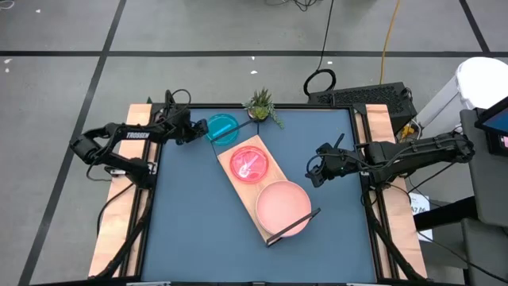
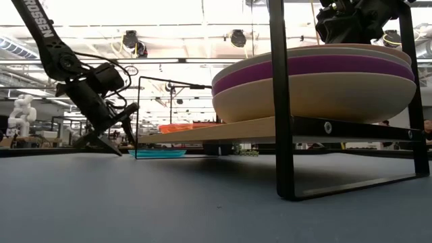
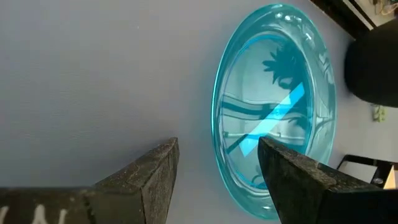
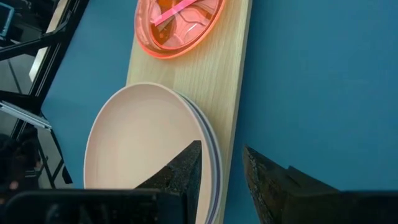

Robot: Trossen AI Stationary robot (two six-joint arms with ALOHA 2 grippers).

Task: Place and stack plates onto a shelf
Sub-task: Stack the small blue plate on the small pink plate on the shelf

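Left gripper (image 1: 193, 132) open, near cyan plate (image 1: 222, 128)

We see the cyan plate (image 3: 277, 112) as clear, glossy plastic or glass w/ bright reflections across its smooth bowl. The orange-pink plate (image 4: 180, 25) looks translucent and shiny too. The big salmon plate (image 4: 146, 140) is opaque, smooth, w/ a soft satin sheen; the stack under it shows purple and cream rims (image 2: 314, 67), also opaque and smooth. The shelf (image 4: 227, 81) is pale wood, fine grain, matt; its frame (image 2: 280, 101) is black metal, semi-gloss. The counter (image 1: 190, 206) reads as matt blue, no glare. The left pincer fingers (image 3: 152, 174) look rough, grainy, dull black, as do the right pincer fingers (image 4: 186, 165).
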